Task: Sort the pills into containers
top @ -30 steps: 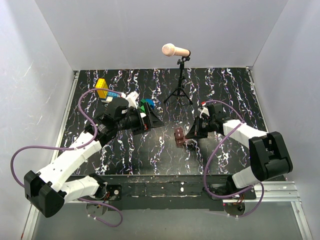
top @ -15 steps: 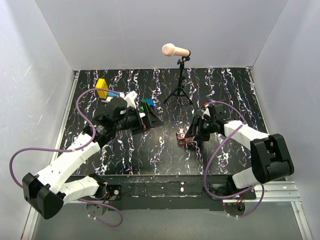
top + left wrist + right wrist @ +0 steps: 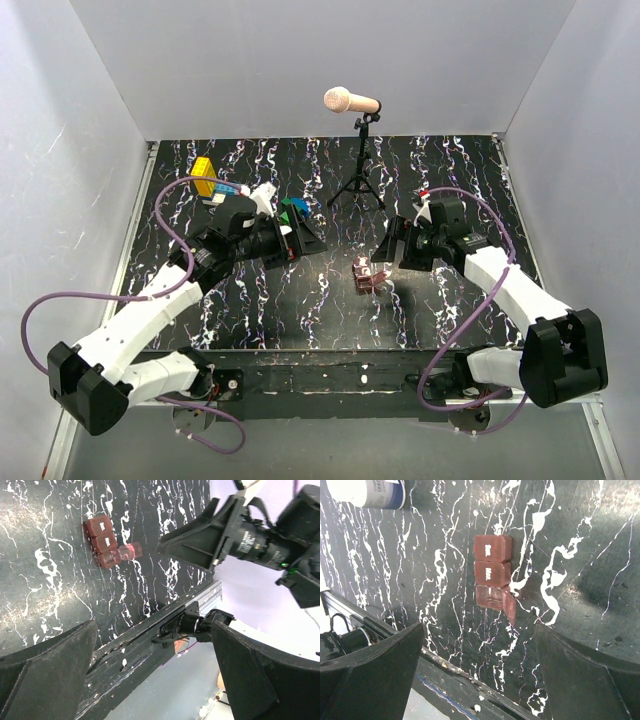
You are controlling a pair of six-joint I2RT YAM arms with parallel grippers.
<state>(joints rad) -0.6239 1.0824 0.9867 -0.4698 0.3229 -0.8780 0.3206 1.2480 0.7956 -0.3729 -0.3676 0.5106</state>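
Pulling our right fingers (image 3: 390, 250) back, we are spreading them wide and empty; the pill box (image 3: 492, 572) is lying on the table (image 3: 300, 310) just ahead, lengthwise between them, farther from our open, empty left fingers (image 3: 308, 240).

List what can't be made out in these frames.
- Right wrist view: white bottle with dark-blue band, cut off by top edge.
- Wrist views: lettering on reddish-brown three-compartment pill box blurred; open compartment contents unclear.
- Top view: green and blue toy blocks, partly hidden by left arm.
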